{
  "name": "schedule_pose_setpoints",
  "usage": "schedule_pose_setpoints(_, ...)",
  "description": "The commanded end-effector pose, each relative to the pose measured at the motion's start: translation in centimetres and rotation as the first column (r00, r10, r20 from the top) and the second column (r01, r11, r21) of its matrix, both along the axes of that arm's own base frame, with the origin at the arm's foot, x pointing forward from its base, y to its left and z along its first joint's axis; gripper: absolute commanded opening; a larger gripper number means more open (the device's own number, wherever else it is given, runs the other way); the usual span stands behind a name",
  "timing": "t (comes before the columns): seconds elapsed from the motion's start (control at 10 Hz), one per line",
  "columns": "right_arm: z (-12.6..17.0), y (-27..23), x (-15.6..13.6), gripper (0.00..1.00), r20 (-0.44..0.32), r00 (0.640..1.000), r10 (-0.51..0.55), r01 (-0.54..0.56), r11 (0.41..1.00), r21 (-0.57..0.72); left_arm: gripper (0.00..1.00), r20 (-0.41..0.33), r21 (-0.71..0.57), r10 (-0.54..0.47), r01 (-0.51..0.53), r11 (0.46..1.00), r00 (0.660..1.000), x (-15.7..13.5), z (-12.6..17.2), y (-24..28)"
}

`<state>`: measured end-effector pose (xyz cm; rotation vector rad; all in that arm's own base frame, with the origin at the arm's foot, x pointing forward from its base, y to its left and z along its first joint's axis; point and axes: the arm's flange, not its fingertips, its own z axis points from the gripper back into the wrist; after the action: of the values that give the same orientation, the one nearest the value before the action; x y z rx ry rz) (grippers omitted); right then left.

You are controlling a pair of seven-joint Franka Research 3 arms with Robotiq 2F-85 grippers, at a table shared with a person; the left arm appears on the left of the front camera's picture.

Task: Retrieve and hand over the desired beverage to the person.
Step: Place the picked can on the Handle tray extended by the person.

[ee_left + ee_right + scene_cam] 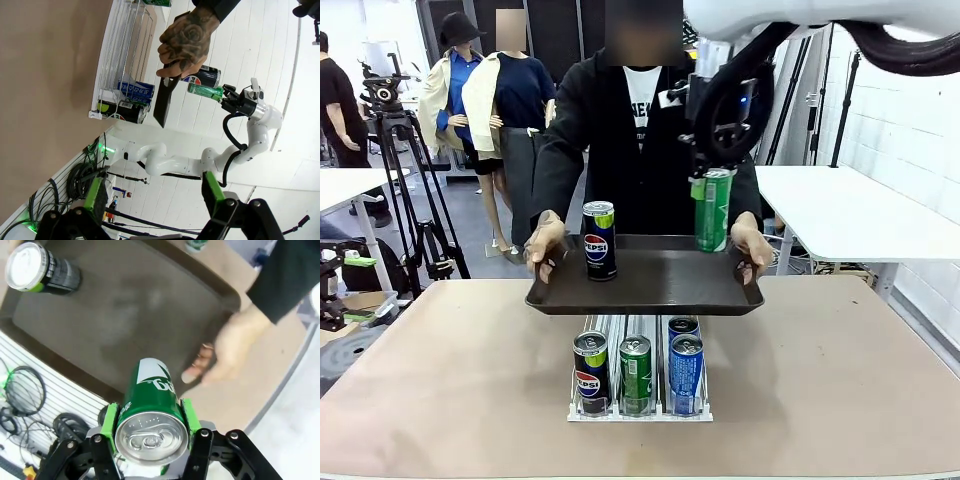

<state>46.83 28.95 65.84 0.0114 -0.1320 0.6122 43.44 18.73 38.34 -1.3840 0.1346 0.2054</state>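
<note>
1. One slim green aluminium drink can with white lettering is pinched in my right tool, whose green pads are pressed against the can's upper sides; the can hangs upright just above the right part of the dark brown plastic tray that the person in the black open jacket holds out by both ends.
2. My left tool is spread wide and carries nothing.
3. Handling, as I judge it: a thin-walled metal can, stiff if sealed and full, moderately heavy for its size, smooth and likely slippery under the pads. Excess squeeze could dent the wall.
4. Grip point: I would keep the pads on the cylindrical wall below the rim, opposite each other, as the right wrist view shows.
5. Appearance: glossy green body, silver lid with the pull tab apparently unopened.
6. A black Pepsi can already stands upright on the tray's left part, well apart from the green can.
7. More cans sit in the white wire dispenser rack on the table.
</note>
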Motion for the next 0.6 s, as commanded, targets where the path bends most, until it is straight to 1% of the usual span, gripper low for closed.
schedule_pose_setpoints(0.0,-0.2,2.2,0.6,0.26,0.013,1.0,0.017,-0.018,0.999,0.046,1.0,0.001,0.006,-0.002,0.002,1.0,1.0,-0.4,0.2,0.1)
schedule_pose_setpoints(0.1,-0.6,3.1,0.9,0.26,0.009,1.0,0.03,-0.031,0.998,0.054,1.0,0.001,0.006,-0.002,0.002,1.0,1.0,-0.4,0.2,0.1)
schedule_pose_setpoints(0.3,-2.2,4.6,1.8,0.26,-0.025,0.998,0.051,-0.05,0.998,0.043,1.0,0.001,0.006,-0.002,0.002,1.0,1.0,-0.4,0.2,0.1)
schedule_pose_setpoints(0.5,-4.1,5.0,2.5,0.26,-0.018,0.995,0.099,-0.098,0.995,0.03,1.0,0.001,0.006,-0.002,0.002,1.0,1.0,-0.4,0.2,0.1)
